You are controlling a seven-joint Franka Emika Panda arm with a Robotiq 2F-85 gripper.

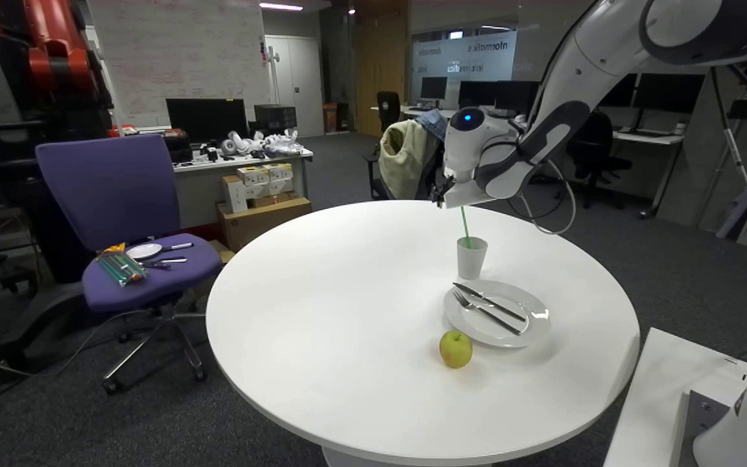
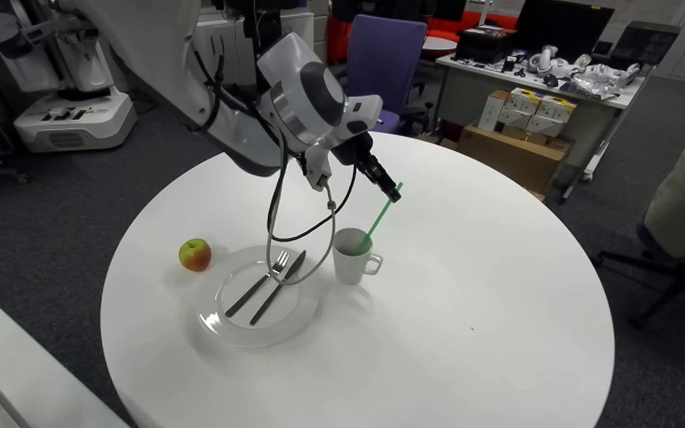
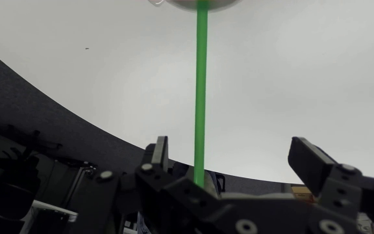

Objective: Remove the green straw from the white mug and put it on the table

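Note:
The green straw [image 1: 465,227] [image 2: 380,217] stands tilted in the white mug [image 1: 471,261] [image 2: 347,267], its upper part well above the rim. The mug is upright on the round white table [image 1: 334,305] [image 2: 473,368]. My gripper [image 1: 439,196] [image 2: 394,193] is at the straw's upper end, above the mug. In the wrist view the gripper [image 3: 229,137] is open. The straw [image 3: 201,81] runs between its fingers, nearer the left finger, apparently touching neither pad. The straw's tip is hidden behind the gripper body there. Only a sliver of the mug [image 3: 219,4] shows at the top edge.
A white plate [image 1: 454,318] [image 2: 209,303] with a knife and fork stands close beside the mug. A yellow-green apple [image 1: 456,349] [image 2: 195,255] lies near the plate. A purple chair [image 1: 111,188] with more utensils and a pack of straws stands beyond the table.

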